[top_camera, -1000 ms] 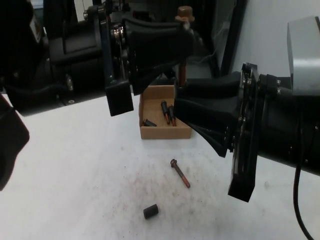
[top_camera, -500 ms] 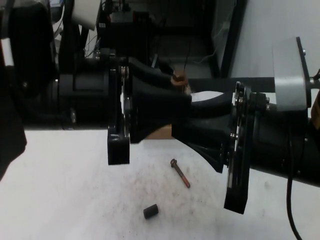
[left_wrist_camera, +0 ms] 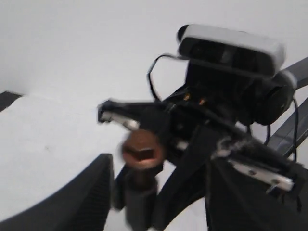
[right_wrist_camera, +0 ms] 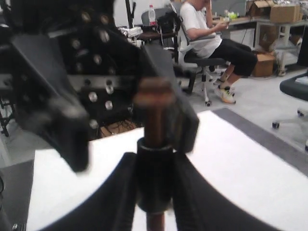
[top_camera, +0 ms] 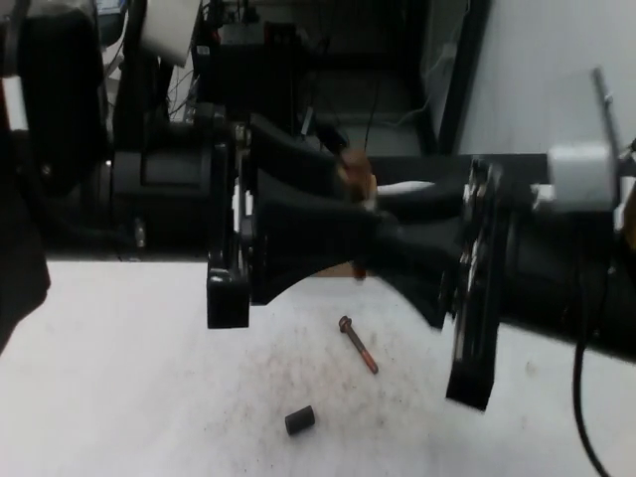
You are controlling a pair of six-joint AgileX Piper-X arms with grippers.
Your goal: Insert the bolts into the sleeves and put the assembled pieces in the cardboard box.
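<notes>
A copper bolt (right_wrist_camera: pixel 154 94) stands through a black sleeve (right_wrist_camera: pixel 154 179), and my right gripper (right_wrist_camera: pixel 154 161) is shut on that sleeve. In the high view both grippers meet above the bench, with the bolt head (top_camera: pixel 353 175) between them. My left gripper (left_wrist_camera: pixel 158 168) faces the bolt head (left_wrist_camera: pixel 142 152) with its fingers (right_wrist_camera: pixel 65 127) apart, one on each side, so it is open. A loose bolt (top_camera: pixel 358 344) and a loose black sleeve (top_camera: pixel 299 419) lie on the white bench below. The cardboard box is hidden behind the grippers.
The white bench (top_camera: pixel 129 378) has free room on its left side and at the front. Dark equipment and cables (top_camera: pixel 248 50) stand behind the bench. The right arm's body (top_camera: pixel 556 278) hangs over the bench's right part.
Both grippers and the held bolt have dropped lower in the high view and now cover the cardboard box. The loose bolt and sleeve have not moved.
</notes>
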